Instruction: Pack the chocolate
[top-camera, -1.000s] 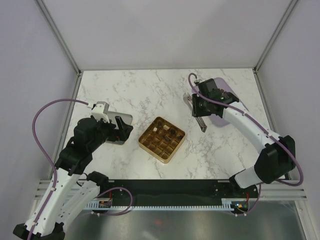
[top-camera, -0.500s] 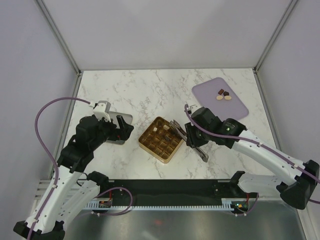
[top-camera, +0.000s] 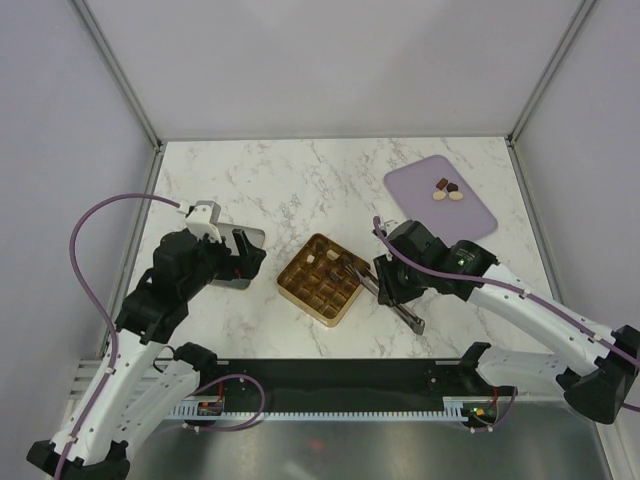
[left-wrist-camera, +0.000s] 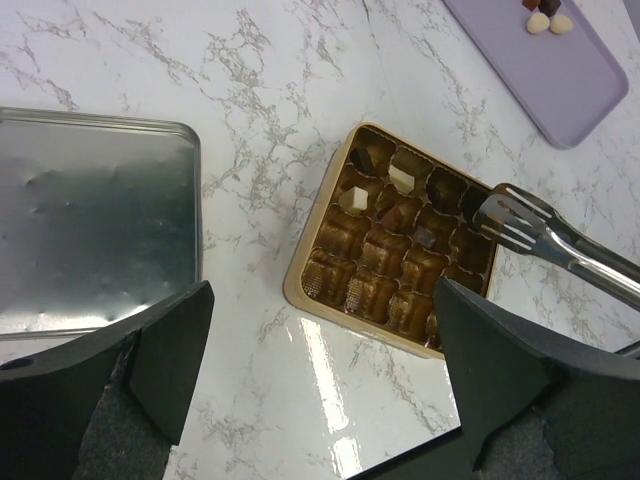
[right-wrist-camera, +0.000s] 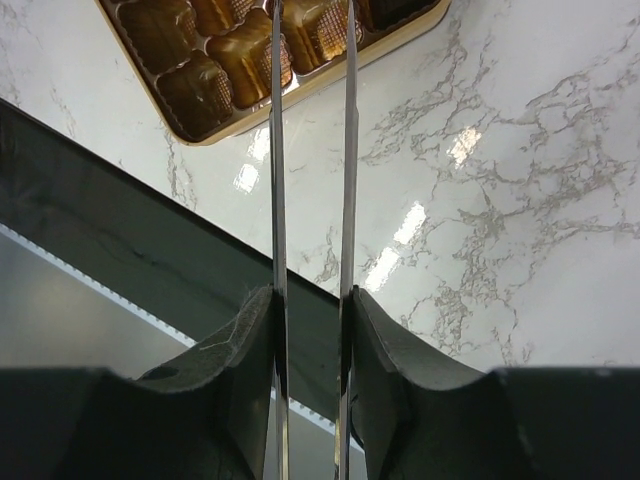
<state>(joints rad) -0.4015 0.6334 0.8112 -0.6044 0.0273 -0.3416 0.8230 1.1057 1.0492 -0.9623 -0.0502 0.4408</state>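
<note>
**Tongs at the tray, four pieces waiting on the mat**

Grips the tongs (left-wrist-camera: 560, 245) in the right gripper (right-wrist-camera: 310, 330), fingers (right-wrist-camera: 240, 350) pressed on both steel arms and squeezing them near together. Hangs the slotted tips over the right-hand cells of the tray (top-camera: 302, 302). Cannot tell whether a piece sits between those tips. Holds the left gripper (top-camera: 243, 257) wide apart and empty, high over the tin's edge on the side toward the tray, touching neither.

Finds the chocolate (top-camera: 447, 189) in two places. Four pieces, one dark, one brown and two cream, bunched on the far part of the purple mat (top-camera: 470, 212), well apart from the tray. A few more already down in cells near the tray's far corner, two cream ones plain to see, most cells bare.

Likely handles as light, small and rigid, yet smooth and rounded, so apt to squirt out from between steel tips. Probably marks or chips under a hard pinch. Best to take each piece across its widest part, tips low on both sides, with only enough squeeze to lift. Best to lower it straight into one cell before easing off, to avoid perching it on a ridge. Worth minding the tray too: seemingly thin and light, easily shoved by the tongs.
</note>
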